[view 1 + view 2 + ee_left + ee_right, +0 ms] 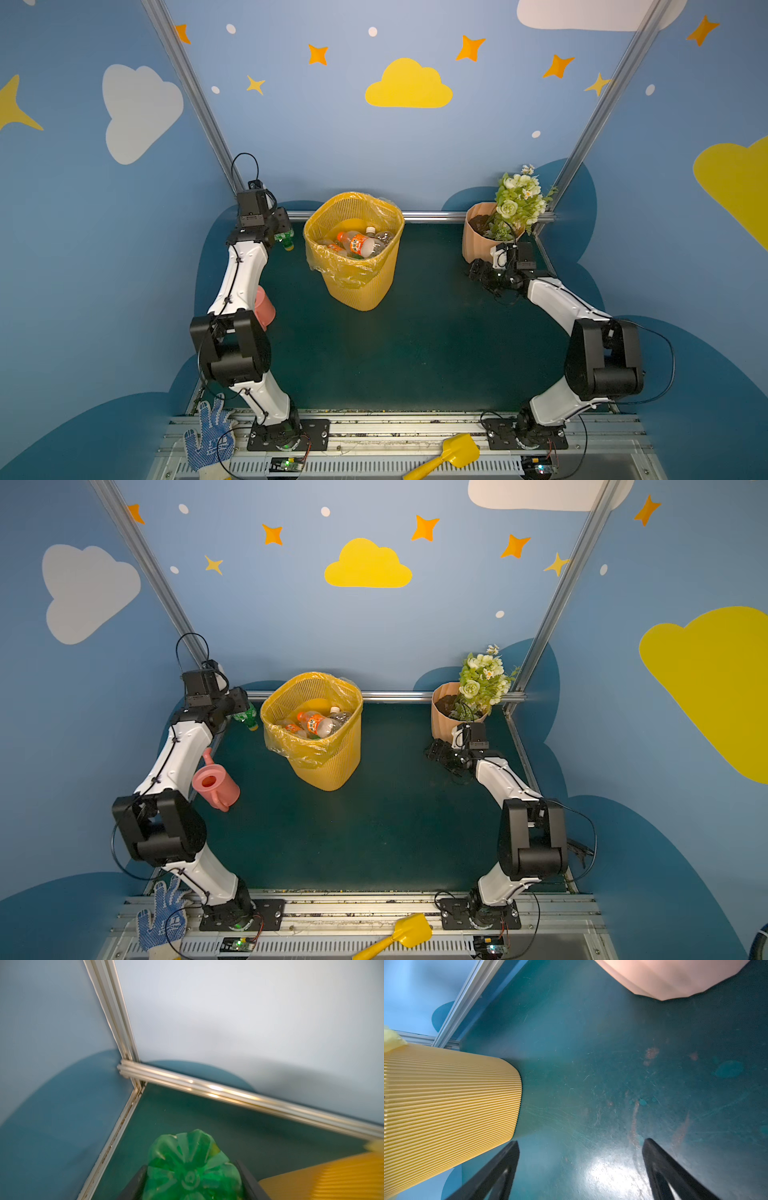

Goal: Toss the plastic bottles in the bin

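Observation:
My left gripper (pixel 282 229) hangs near the back left corner, just left of the bin (pixel 357 286), shut on a green plastic bottle (pixel 286 241). The left wrist view shows the bottle's ribbed base (pixel 193 1169) squeezed between the two black fingers (pixel 139 1180), with the bin's yellow wall (pixel 332 1176) beside it. In both top views the yellow ribbed bin holds several bottles, among them one with an orange label (pixel 357 243) (pixel 316 723). My right gripper (pixel 581 1142) stands open and empty low over the mat, beside the flower pot.
A peach flower pot (pixel 478 241) with white flowers stands at the back right, close to my right gripper. A pink watering can (pixel 214 785) sits by my left arm. An aluminium rail (pixel 228 1093) runs along the back. A yellow scoop (pixel 451 455) and a glove (pixel 208 436) lie at the front edge.

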Robot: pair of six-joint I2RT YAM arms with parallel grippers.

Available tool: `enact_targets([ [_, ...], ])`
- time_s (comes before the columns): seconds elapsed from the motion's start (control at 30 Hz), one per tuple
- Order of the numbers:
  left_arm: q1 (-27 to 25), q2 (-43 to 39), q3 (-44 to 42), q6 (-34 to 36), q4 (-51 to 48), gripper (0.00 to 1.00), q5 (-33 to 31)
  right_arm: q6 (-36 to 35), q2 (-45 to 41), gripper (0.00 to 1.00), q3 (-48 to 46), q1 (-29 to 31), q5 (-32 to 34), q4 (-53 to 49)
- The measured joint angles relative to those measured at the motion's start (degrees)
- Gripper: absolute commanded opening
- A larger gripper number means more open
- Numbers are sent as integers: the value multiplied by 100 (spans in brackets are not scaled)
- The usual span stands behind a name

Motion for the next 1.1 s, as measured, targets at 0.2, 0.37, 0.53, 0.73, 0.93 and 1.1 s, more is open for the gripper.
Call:
enact_targets([
  [0.2, -111, -658, 2, -181, -118, 59, 85, -68, -149, 92, -155, -4, -48, 9],
  [0.37, -146, -1147, 310, -151, -254, 59, 20, -144, -332, 92, -184, -4, -76, 31],
  [0.53, -149, -1615, 1508, -31, -326, 59, -44, -155, -597, 92, -313, -15, -83, 55],
  [0.73, -149, -2428, 2253, -164, -160, 58, 229, -214, -1043, 92, -492, -35, -74, 46],
  [0.93, -468, -2916, 1397, -861, 243, 57, 905, -284, -1486, 93, -627, -83, -66, 0],
  [1.1, -1443, -2498, 190, -1150, 7, 75, 1093, -278, -1731, 93, -745, -120, -55, -2],
])
